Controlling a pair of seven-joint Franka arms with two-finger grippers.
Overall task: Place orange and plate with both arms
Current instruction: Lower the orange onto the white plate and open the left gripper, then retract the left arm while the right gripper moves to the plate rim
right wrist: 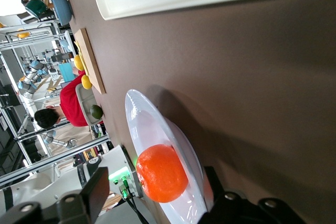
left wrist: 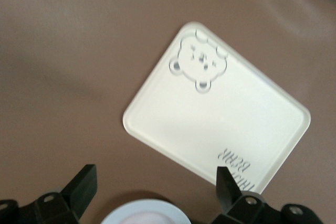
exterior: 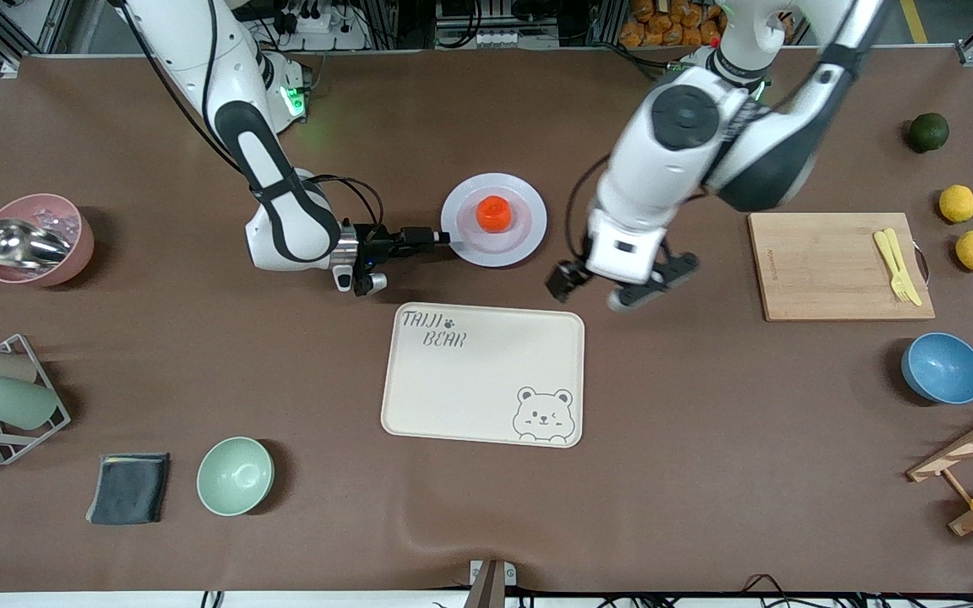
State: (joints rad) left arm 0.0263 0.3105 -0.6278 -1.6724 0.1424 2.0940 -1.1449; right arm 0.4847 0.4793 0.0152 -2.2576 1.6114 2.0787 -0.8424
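The orange (exterior: 493, 213) sits in the middle of the lavender-white plate (exterior: 528, 235), which rests on the table farther from the front camera than the cream bear tray (exterior: 484, 373). My right gripper (exterior: 443, 239) is low at the plate's rim on the right arm's end, open, with the rim between its fingers. The right wrist view shows the orange (right wrist: 161, 174) on the plate (right wrist: 152, 124) between my right gripper's (right wrist: 157, 184) fingers. My left gripper (exterior: 613, 287) is open and empty over bare table beside the plate. In the left wrist view my left gripper (left wrist: 155, 182) hangs high over the table beside the plate.
A wooden board (exterior: 824, 266) with a yellow fork (exterior: 897, 264) lies toward the left arm's end, with two lemons (exterior: 957, 203), a dark green fruit (exterior: 928, 132) and a blue bowl (exterior: 943, 367). A green bowl (exterior: 235, 475), dark cloth (exterior: 129, 488), cup rack (exterior: 5, 397) and pink bowl (exterior: 35, 239) are at the right arm's end.
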